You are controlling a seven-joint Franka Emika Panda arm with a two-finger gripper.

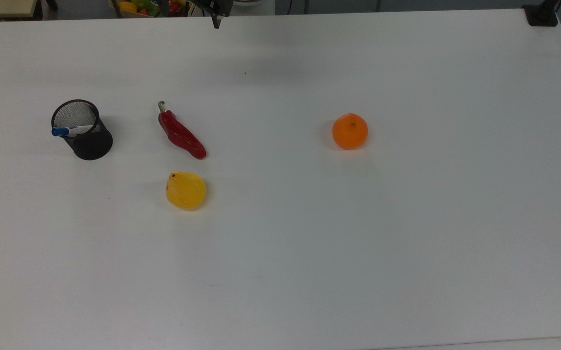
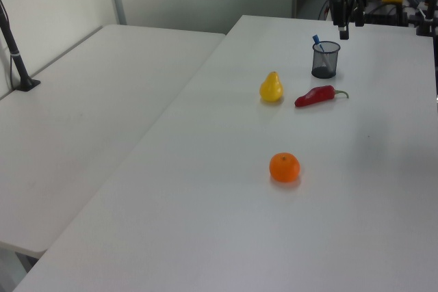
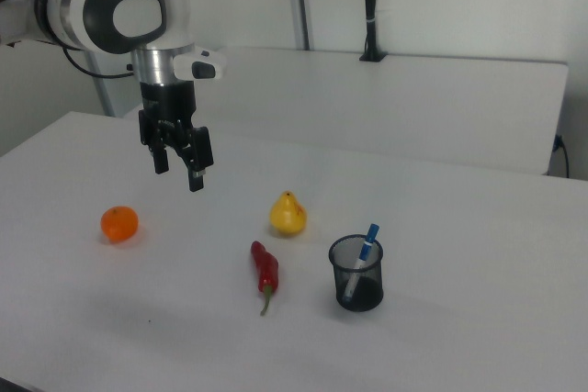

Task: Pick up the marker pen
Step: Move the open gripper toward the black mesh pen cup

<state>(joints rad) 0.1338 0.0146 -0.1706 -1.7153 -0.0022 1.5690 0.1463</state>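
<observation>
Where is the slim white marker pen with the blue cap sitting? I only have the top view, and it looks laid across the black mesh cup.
Observer: In the right view the marker pen stands tilted inside the black mesh cup, blue cap above the rim.
Operator: And the gripper, cut off at my top edge?
Observer: The gripper hangs well above the table, fingers apart, holding nothing.
Operator: Is it over the cup?
Observer: No. In the right view it is off to the left, between the round orange fruit and the yellow pear.
</observation>
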